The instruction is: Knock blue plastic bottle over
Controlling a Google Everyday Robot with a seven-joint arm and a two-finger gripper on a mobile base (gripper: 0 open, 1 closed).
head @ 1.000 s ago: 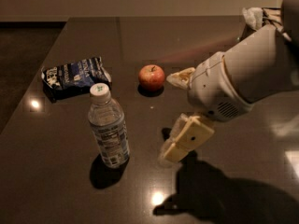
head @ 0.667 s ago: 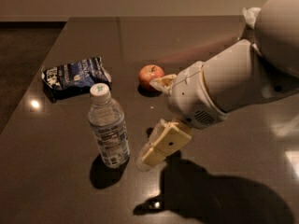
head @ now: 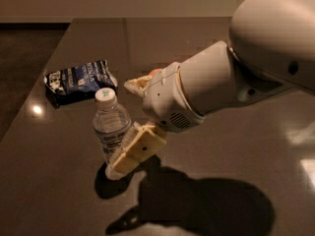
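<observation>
The blue plastic bottle (head: 109, 127) stands upright on the dark table (head: 54, 181), clear with a white cap and a pale label. My gripper (head: 121, 127) has come in from the right, right against the bottle. It is open. The lower finger (head: 138, 150) lies against the bottle's lower right side, in front of its base. The upper finger (head: 137, 84) is behind and to the right of the cap. The arm's big white body fills the right half of the view.
A dark blue snack bag (head: 78, 79) with white print lies behind the bottle at the left. A sliver of the red apple (head: 156, 72) shows above the wrist, mostly hidden. The table's left edge (head: 29, 107) runs near the bag.
The arm has swept left toward the bottle, from a gap beside it to contact with its lower side. The bottle still stands upright. The arm now hides the apple.
</observation>
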